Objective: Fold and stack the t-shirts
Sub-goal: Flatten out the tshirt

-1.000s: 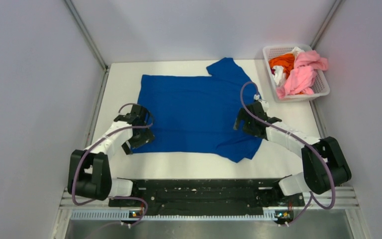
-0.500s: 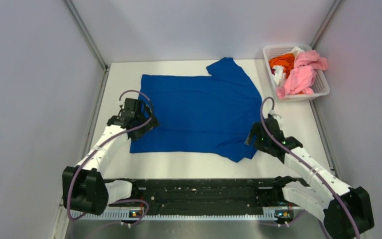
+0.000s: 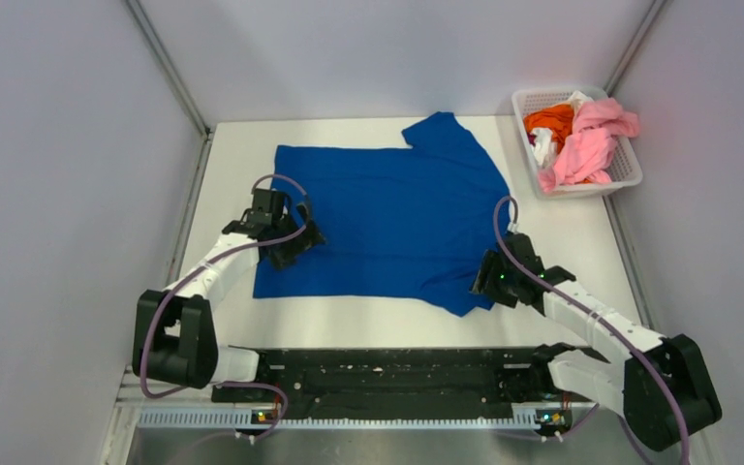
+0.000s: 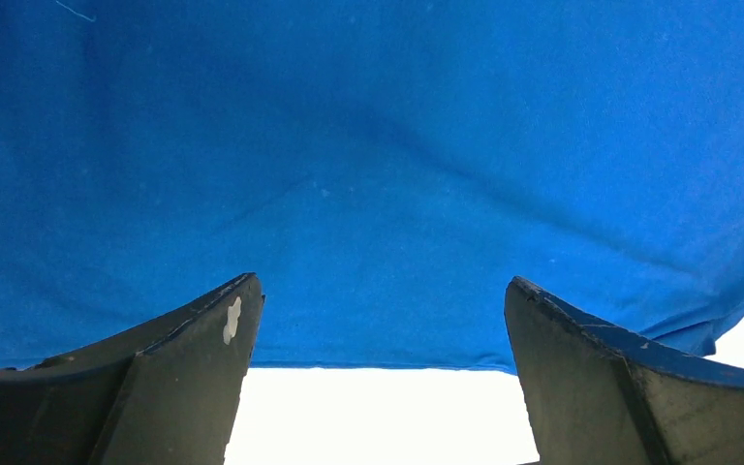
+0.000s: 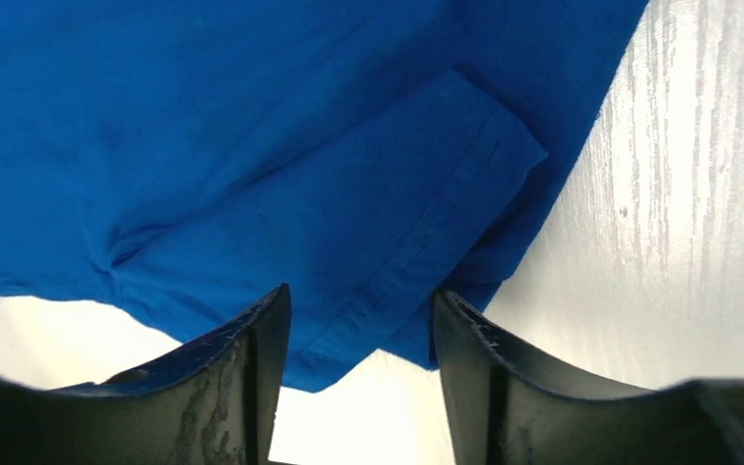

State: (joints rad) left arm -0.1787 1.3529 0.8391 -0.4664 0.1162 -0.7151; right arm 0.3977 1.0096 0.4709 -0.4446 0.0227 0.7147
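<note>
Though only wrist views tell, left pincer [image 4: 380,283] gapes; right pincer [image 5: 360,294] narrowly straddles t-shirt [image 5: 252,145].

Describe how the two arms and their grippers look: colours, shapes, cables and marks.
The left arm and the right arm have white links between bulky black joints. A thin purple cable loops along each. The left gripper and the right gripper have two flat, black, wedge-shaped fingers; one left finger carries a small white speck.

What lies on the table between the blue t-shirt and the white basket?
Nothing: only a narrow strip of bare white table separates the blue t-shirt from the basket, seen in the top external view.
</note>
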